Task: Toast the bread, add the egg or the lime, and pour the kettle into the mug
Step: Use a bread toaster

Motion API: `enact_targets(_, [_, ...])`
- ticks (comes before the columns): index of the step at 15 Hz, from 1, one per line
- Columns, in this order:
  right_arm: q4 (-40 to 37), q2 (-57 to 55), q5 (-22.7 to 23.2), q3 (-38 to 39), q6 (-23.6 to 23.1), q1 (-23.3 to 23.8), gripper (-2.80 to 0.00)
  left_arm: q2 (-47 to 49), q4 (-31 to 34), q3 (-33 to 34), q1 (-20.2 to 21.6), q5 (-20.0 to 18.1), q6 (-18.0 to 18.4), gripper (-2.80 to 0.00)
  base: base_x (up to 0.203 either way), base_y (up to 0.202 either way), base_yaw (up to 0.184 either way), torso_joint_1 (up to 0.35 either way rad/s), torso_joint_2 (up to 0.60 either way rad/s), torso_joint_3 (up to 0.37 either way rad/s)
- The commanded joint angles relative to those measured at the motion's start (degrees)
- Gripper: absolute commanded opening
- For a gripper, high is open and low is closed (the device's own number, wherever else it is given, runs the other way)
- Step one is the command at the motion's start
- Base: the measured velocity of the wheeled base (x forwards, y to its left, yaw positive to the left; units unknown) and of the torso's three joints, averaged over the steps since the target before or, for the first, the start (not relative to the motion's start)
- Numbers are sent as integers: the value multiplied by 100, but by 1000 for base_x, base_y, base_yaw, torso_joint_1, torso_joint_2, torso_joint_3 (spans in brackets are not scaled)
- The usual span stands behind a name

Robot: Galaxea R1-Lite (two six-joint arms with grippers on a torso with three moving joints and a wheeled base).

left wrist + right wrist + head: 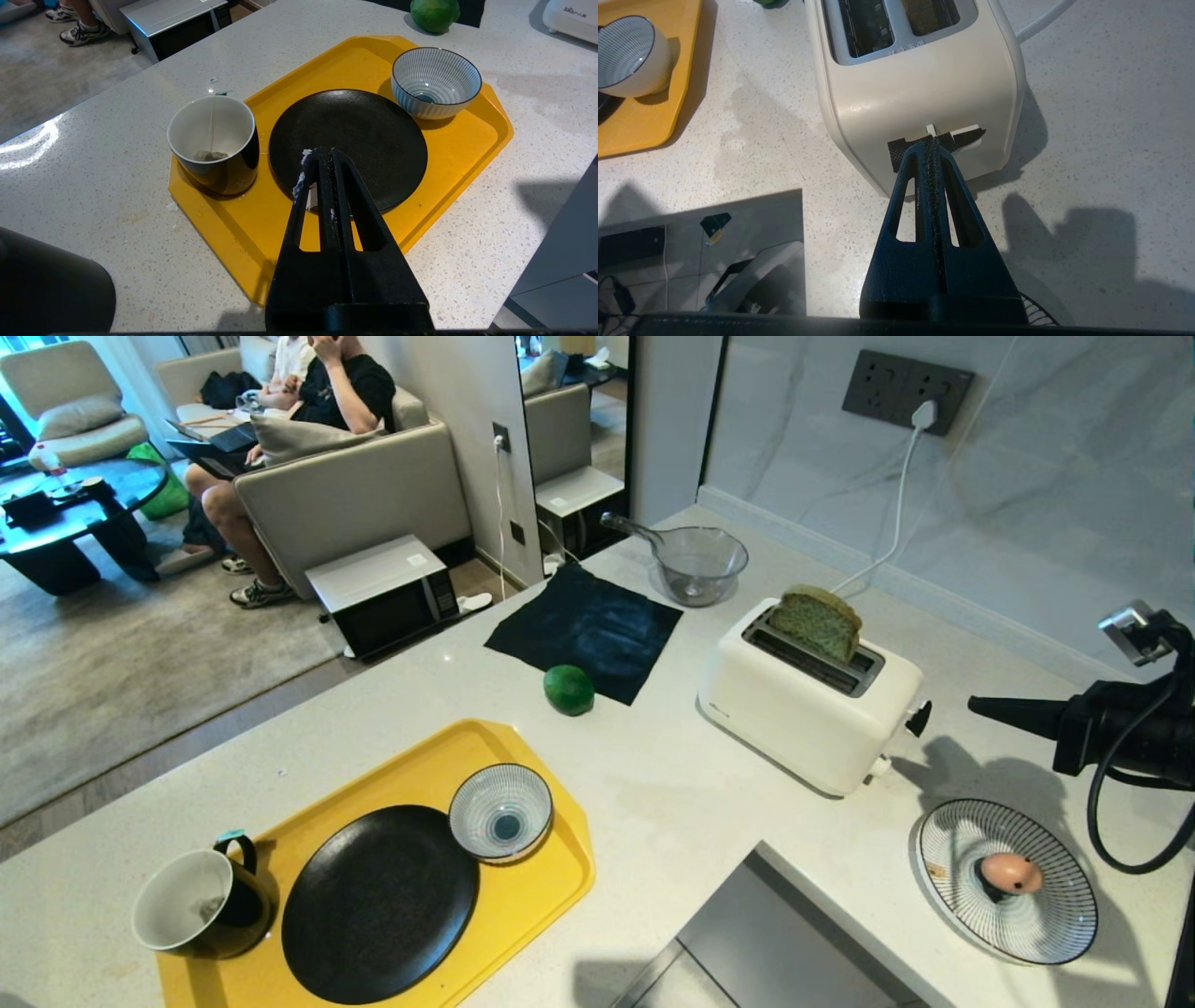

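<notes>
While the bread (pixel 815 621) stands half out of the toaster (pixel 810 709) slot, I keep my right gripper (pixel 934 142) clenched empty at its lever (pixel 962 136), my left gripper (pixel 322 156) pressed closed over the black plate (pixel 373 135) beside the mug (pixel 214 142).

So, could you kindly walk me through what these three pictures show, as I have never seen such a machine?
It is a two-armed robot at a kitchen counter. One picture looks down from its head; the other two look along each wrist. The right gripper, jaws shut and empty, points at the lever of the white toaster, where the green bread stands in a slot. The left gripper, shut and empty, hangs over the yellow tray with the mug, black plate and striped bowl. The lime lies on the counter; the egg sits on a striped plate.
</notes>
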State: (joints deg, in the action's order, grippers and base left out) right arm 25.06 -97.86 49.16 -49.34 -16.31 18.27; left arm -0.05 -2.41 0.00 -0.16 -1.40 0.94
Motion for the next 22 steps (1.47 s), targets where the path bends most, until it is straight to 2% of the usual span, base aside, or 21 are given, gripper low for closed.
enact_targets(1, [25, -168, 32, -32, -12, -78, -280, -4, -5, 97, 6, 0, 3, -280, 0, 0, 0, 0, 0, 0])
enact_targets(13, [304, -624, 23, -128, -28, -415, -280, -4, -5, 97, 0, 0, 3, -280, 0, 0, 0, 0, 0, 0])
enact_targets(22, [456, -1007, -21, -348, -38, -430, -280, -4, -5, 97, -2, 0, 3, -280, 0, 0, 0, 0, 0, 0])
